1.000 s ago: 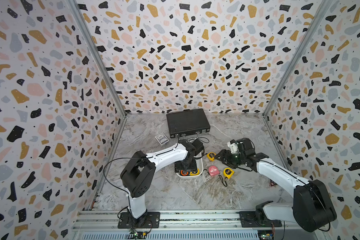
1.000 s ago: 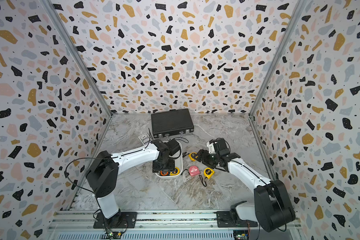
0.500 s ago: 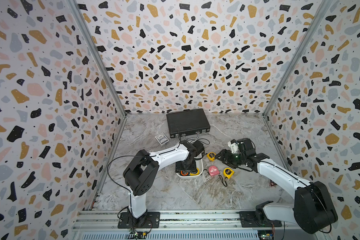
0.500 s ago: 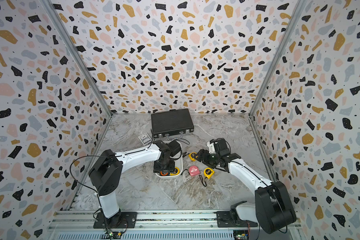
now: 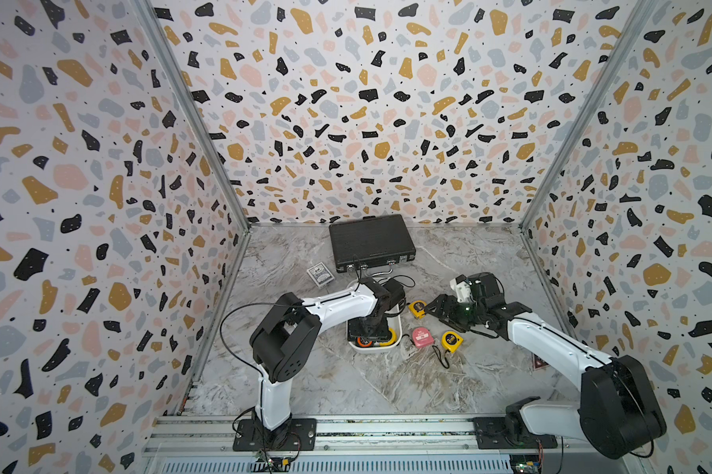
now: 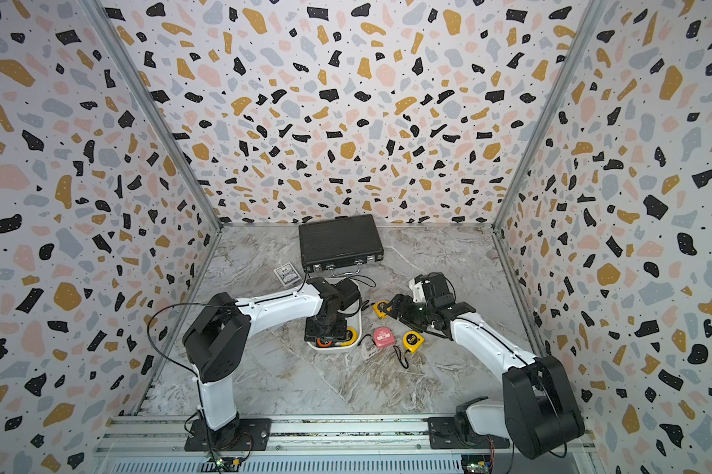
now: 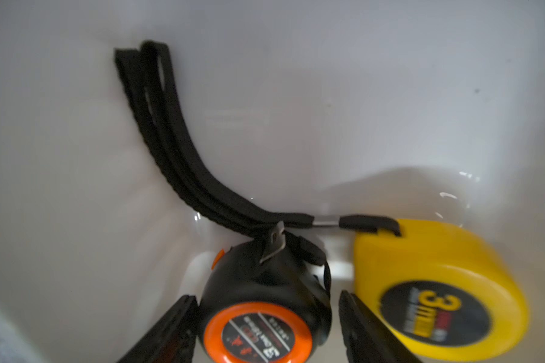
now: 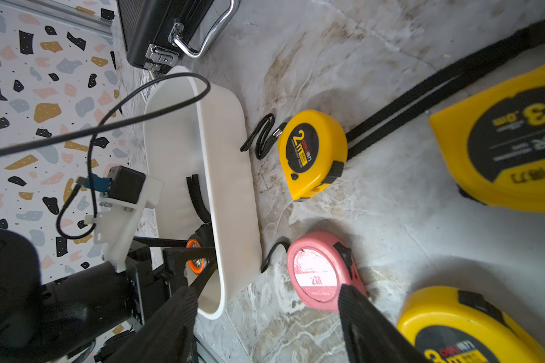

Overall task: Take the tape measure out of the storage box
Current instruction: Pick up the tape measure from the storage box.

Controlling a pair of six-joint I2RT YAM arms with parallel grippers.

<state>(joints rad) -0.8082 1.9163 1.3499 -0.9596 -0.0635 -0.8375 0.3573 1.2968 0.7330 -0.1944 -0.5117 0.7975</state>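
Glossy storage box, rounded tape measure.

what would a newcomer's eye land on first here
The loud terrazzo-speckled walls all around. Then the left hand down in the white storage box, straddling a black-and-orange tape measure. Beside the box, a pink tape measure and several yellow tape measures lie loose on the marble table.

Bright even light; wrist-view blur, glare on storage box wall
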